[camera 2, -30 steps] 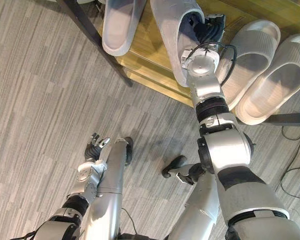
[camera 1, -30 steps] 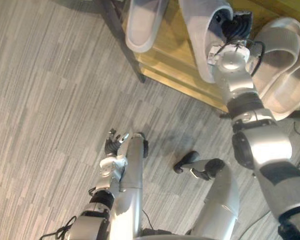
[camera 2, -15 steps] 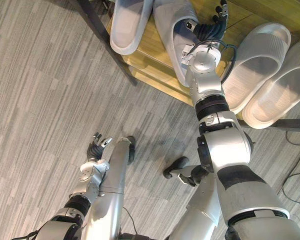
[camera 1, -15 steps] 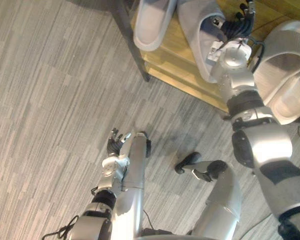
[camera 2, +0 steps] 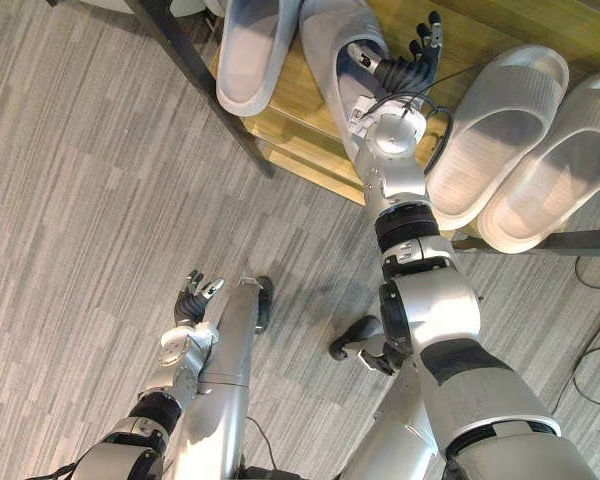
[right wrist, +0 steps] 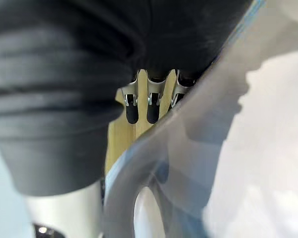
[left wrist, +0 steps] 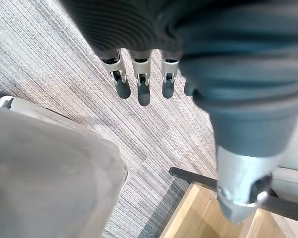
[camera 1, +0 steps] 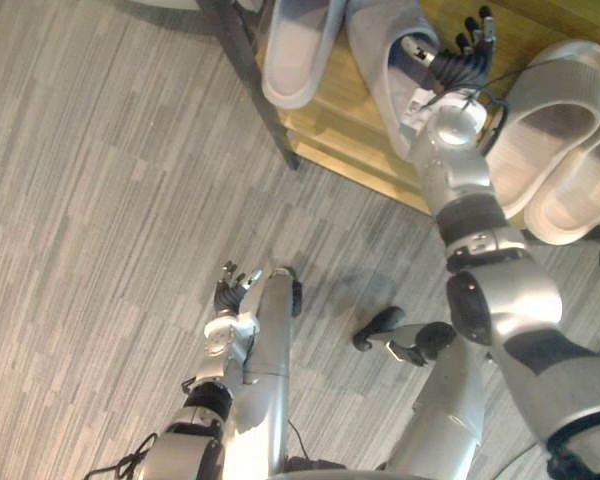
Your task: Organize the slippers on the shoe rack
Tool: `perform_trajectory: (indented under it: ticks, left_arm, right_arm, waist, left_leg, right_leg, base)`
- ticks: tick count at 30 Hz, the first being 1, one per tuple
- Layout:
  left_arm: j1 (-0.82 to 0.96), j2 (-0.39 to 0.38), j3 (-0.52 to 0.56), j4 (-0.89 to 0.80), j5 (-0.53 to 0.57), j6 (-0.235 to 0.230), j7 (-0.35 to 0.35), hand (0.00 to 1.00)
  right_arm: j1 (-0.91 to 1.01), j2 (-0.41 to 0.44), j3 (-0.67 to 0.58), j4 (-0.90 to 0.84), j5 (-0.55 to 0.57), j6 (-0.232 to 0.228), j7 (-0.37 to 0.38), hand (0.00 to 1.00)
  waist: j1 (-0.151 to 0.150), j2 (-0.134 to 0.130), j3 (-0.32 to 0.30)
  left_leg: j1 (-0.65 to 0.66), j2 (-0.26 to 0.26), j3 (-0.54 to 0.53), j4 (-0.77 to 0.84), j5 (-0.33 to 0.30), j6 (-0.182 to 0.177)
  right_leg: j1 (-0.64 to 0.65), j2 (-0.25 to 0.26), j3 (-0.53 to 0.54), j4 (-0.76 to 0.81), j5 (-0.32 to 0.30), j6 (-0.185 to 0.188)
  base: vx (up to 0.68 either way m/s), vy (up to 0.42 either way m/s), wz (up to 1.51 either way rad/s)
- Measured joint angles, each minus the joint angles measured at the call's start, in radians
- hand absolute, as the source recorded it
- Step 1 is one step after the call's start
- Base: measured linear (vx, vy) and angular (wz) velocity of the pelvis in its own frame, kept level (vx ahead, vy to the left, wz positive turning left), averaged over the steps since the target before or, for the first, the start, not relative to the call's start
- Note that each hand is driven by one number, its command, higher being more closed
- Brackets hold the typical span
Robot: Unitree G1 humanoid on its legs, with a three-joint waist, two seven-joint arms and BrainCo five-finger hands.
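Observation:
Several pale grey slippers lie on the wooden shoe rack (camera 1: 332,140). One slipper (camera 1: 295,50) lies at the left end, with a second slipper (camera 1: 383,70) beside it. A pair, a third slipper (camera 1: 545,110) and a last one (camera 1: 590,190), lies further right. My right hand (camera 1: 460,62) hovers open over the bare wood between the second and third slippers, fingers straight; that second slipper (right wrist: 228,148) looms close beside its fingers (right wrist: 149,106). Low over the floor, my left hand (camera 1: 230,290) hangs open and empty, its fingers (left wrist: 139,87) straight.
A dark metal leg (camera 1: 245,60) of the rack slants down to the grey striped carpet (camera 1: 100,200) at the rack's left end. The carpet stretches wide to the left of the rack.
My right hand's fingers have straightened and come off the second slipper, which stays on the shelf. The whole picture has shifted a little. My left hand has kept still.

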Motion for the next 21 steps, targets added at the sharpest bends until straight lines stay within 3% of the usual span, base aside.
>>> perform_trajectory:
  ticks: [5, 11, 15, 21]
  left_arm:
    - [0.006, 0.002, 0.004, 0.001, 0.0, 0.005, 0.0, 0.0]
    - [0.018, 0.0, 0.008, 0.021, 0.0, 0.017, 0.001, 0.0]
    - [0.018, 0.0, 0.008, 0.022, 0.001, 0.02, 0.002, 0.0]
    - [0.028, -0.003, 0.009, 0.035, 0.001, 0.031, 0.002, 0.0]
  right_arm:
    - [0.036, 0.064, -0.001, -0.04, 0.022, -0.02, 0.002, 0.0]
    - [0.052, 0.134, -0.01, -0.041, 0.126, -0.053, 0.004, 0.0]
    - [0.051, 0.146, -0.007, -0.043, 0.202, -0.092, 0.008, 0.0]
    - [0.055, 0.154, 0.016, -0.039, 0.276, -0.092, 0.015, 0.0]
  waist:
    - [0.0, 0.002, -0.001]
    - [0.0, 0.002, -0.013]
    - [0.001, 0.002, -0.014]
    - [0.002, -0.001, -0.022]
  left_leg:
    - [0.011, 0.01, 0.002, -0.007, 0.001, -0.003]
    - [0.039, 0.011, -0.003, -0.054, 0.018, -0.016]
    - [0.044, 0.01, -0.008, -0.08, 0.035, -0.024]
    - [0.068, 0.0, -0.022, -0.132, 0.06, -0.036]
  right_leg:
    - [0.004, 0.011, 0.002, -0.005, 0.003, -0.006]
    - [0.033, 0.021, -0.017, -0.039, 0.008, -0.013]
    - [0.038, 0.029, -0.029, -0.056, 0.011, -0.019]
    - [0.071, 0.036, -0.056, -0.091, 0.012, -0.021]
  base:
    - [-0.02, 0.0, -0.06]
    - [0.0, -0.01, 0.03]
    - [0.0, -0.011, 0.04]
    - [-0.01, -0.013, 0.09]
